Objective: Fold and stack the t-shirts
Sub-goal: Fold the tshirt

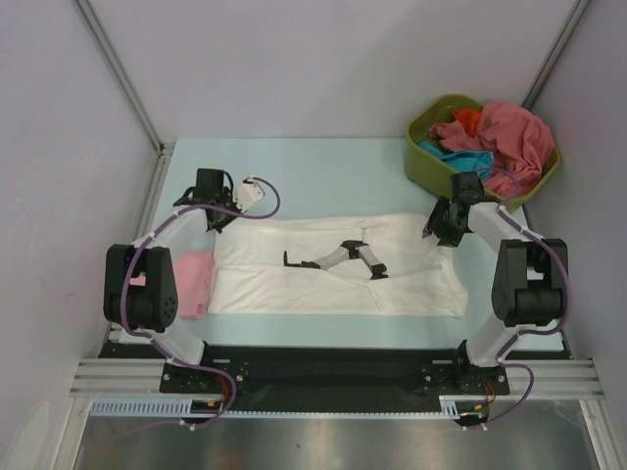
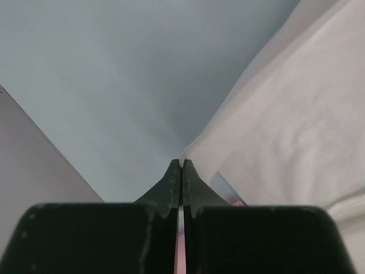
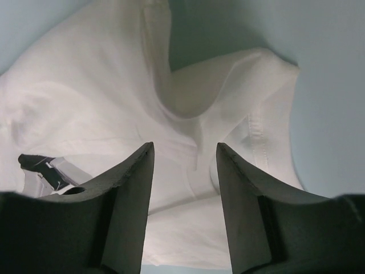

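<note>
We see the white t-shirt [image 1: 294,284] spread flat across the middle of the table [image 1: 323,166], with dark marks [image 1: 338,257] at its centre. The pink t-shirt [image 1: 194,279] lies just beside it at the left edge, and the rose-red t-shirt [image 1: 509,137], orange t-shirt [image 1: 467,119] and teal t-shirt [image 1: 456,157] are heaped in the olive tub [image 1: 423,162] at the far right corner. Our left gripper [image 2: 181,168] has its fingers pressed together at the white shirt's far left corner, and we cannot tell whether cloth is nipped between them; our right gripper [image 3: 184,147] hangs over the shirt's right end, fingers apart.
</note>
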Robot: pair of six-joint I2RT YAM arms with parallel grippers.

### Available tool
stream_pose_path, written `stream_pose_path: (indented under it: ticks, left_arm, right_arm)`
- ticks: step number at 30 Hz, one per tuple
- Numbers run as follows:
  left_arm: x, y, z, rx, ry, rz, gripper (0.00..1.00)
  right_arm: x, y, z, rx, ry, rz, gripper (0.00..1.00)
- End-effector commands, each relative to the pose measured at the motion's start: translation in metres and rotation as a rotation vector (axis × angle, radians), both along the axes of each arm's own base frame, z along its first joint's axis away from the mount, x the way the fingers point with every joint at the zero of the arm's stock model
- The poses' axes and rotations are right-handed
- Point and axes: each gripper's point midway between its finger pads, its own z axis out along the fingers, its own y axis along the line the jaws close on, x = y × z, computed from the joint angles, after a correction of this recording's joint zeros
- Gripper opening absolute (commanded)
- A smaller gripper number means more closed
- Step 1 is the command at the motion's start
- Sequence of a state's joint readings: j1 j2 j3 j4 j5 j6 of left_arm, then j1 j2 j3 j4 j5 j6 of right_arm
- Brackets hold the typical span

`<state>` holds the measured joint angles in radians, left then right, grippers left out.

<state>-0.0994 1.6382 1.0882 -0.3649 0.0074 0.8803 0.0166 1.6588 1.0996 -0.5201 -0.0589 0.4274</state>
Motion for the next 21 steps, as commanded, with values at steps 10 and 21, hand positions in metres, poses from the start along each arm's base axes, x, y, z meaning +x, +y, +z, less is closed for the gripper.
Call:
stream_pose_path:
  ticks: [10, 21]
  left_arm:
    - [0.007, -0.009, 0.017, -0.027, -0.046, -0.013, 0.00]
    - [0.009, -0.011, 0.023, -0.031, -0.054, -0.021, 0.00]
  right_arm:
    - [0.009, 0.024, -0.026, 0.094, 0.023, -0.037, 0.42]
    - [-0.004, 0.011, -0.035, -0.008, 0.078, -0.026, 0.47]
